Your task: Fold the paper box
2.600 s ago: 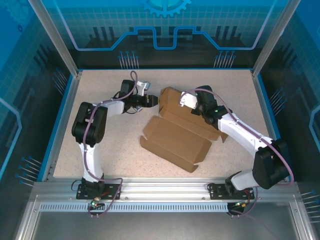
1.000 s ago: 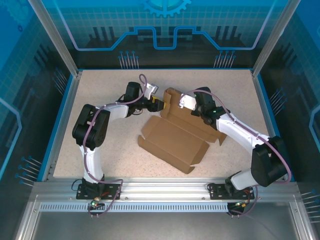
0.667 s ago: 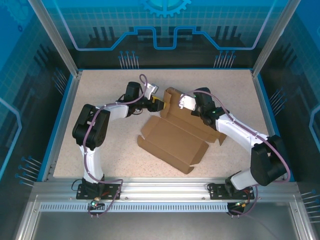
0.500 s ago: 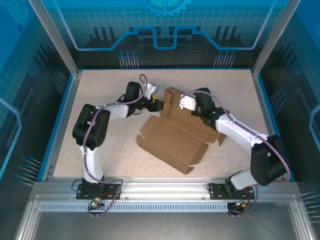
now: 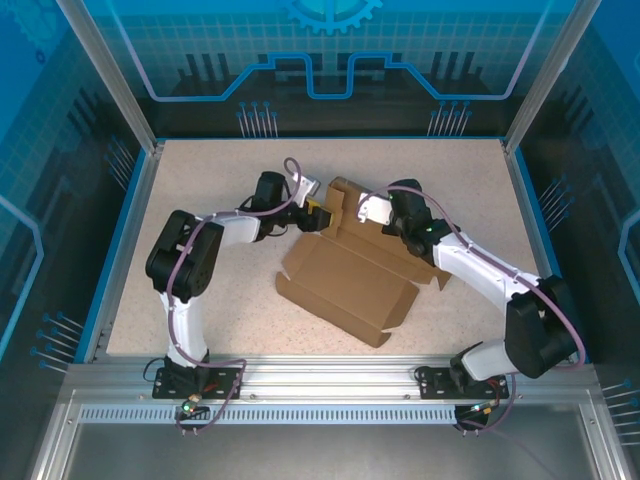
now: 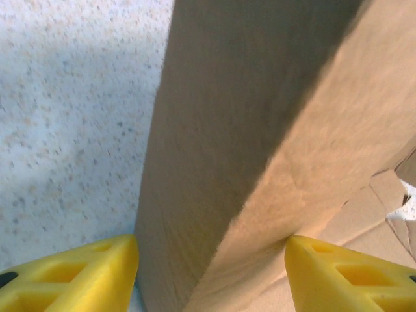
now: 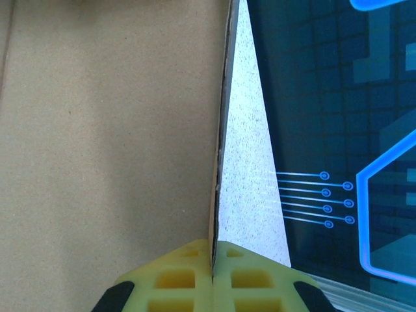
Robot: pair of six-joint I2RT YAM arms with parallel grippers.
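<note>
Brown paper box point(image 5: 350, 280) — right hand point(image 7: 212, 255) pinching its edge.

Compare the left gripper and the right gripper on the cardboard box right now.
The left gripper has its jaws wide apart, astride a raised wall of the paper box; the right gripper has its jaws shut. The left gripper spans a thick fold; the right gripper pinches a thin sheet edge. Both have yellow fingers.
</note>
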